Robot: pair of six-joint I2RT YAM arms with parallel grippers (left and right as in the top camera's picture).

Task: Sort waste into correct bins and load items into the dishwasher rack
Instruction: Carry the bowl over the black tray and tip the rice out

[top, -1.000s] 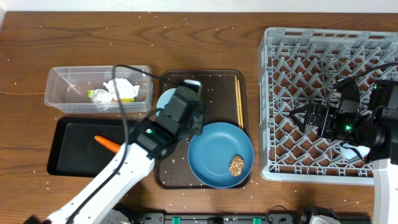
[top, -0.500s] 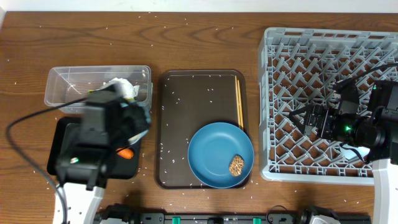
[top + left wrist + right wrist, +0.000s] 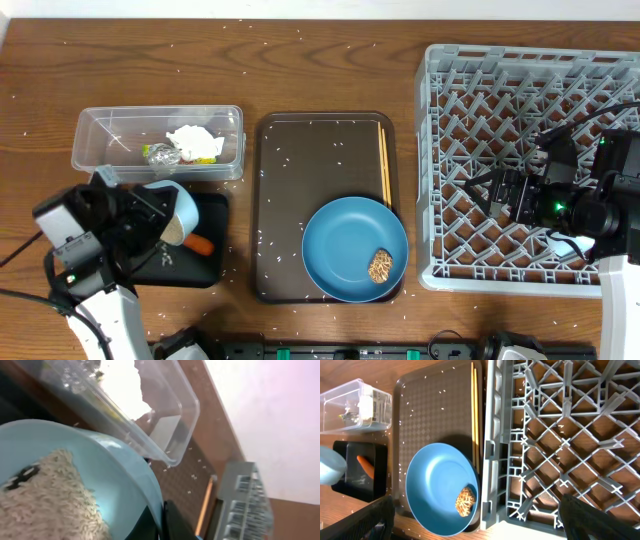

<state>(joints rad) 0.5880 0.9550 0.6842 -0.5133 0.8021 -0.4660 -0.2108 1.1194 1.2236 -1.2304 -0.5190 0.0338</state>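
Rice-flecked wooden table (image 3: 330, 70): my left gripper (image 3: 152, 218) is clamped on the small light-blue cup (image 3: 181, 203) above the black tray (image 3: 203, 272); I'd tip slowly so its rice (image 3: 45, 492) lands inside; right gripper (image 3: 482, 190) gapes over the dishwasher rack (image 3: 440, 150)

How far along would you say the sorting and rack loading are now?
Done: tissue and wrapper lie in the clear tub, carrot in the black tray. In hand: the left gripper holds the light-blue cup of rice over that tray. Left: blue plate with brown lump and chopsticks sit on the brown tray; the right gripper hovers open over the rack.
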